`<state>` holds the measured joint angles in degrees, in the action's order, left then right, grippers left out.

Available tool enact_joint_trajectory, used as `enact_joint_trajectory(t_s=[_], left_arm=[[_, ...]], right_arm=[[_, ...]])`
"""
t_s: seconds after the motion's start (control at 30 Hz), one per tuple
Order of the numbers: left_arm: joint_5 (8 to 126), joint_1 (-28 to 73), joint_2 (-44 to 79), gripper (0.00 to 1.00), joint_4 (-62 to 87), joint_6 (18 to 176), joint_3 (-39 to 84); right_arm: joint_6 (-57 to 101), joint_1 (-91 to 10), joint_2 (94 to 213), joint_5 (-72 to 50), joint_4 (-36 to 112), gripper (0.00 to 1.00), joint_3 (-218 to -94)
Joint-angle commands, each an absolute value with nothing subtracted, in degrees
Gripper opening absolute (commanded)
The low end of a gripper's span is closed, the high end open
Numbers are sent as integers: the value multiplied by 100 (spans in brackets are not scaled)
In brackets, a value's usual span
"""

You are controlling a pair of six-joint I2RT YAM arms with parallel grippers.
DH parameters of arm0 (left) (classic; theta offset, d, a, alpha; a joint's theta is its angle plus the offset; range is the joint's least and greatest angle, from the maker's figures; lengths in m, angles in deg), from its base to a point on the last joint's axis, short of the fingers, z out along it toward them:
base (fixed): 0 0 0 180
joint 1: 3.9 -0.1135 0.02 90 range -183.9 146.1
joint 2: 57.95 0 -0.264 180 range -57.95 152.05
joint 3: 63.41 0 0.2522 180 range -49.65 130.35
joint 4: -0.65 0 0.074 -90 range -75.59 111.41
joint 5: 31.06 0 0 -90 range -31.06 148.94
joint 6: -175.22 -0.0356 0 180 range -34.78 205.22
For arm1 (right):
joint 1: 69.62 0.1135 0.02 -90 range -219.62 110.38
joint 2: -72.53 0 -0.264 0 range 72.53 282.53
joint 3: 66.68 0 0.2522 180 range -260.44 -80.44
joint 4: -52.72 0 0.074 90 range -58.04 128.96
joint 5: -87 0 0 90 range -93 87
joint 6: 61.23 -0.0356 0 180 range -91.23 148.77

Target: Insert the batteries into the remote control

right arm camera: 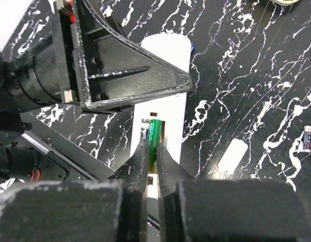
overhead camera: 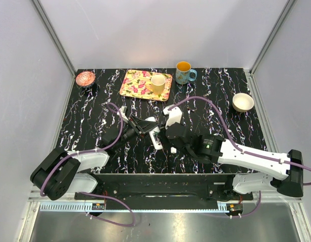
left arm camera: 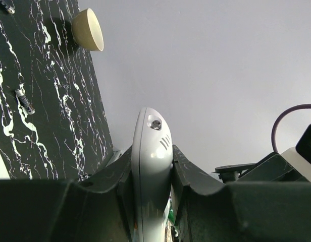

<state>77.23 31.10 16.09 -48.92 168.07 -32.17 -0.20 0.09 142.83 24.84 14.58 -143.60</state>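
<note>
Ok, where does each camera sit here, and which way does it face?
Top external: above and behind the bases, looking down on the table; both arms show.
Left wrist: on the left hand, turned sideways toward the cream bowl and wall; its fingers clamp the remote control.
Right wrist: looks down over the right hand pinching a green battery at the remote's recess; the left hand shows too.
Shared: all three see the remote.
</note>
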Motion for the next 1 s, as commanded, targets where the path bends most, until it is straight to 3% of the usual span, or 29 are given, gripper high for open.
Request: enact_joint_trajectory(t_s=[0.0, 0.73, 0.83, 0.97], left_arm=[[7819, 3143, 1641, 0, -5450, 16907, -3075], [7819, 3152, 1500, 0, -5204, 16968, -2864], [7810, 3152, 1526, 0, -5221, 16951, -2908], [7810, 3152, 1561, 0, -5256, 16960, -2934]], right_arm=[[117, 34, 13959, 2662, 2076, 0, -14232], [144, 25, 13942, 2820, 2322, 0, -13889], [161, 25, 13907, 2838, 2305, 21, -13941], [179, 25, 13950, 2759, 2182, 35, -14047]])
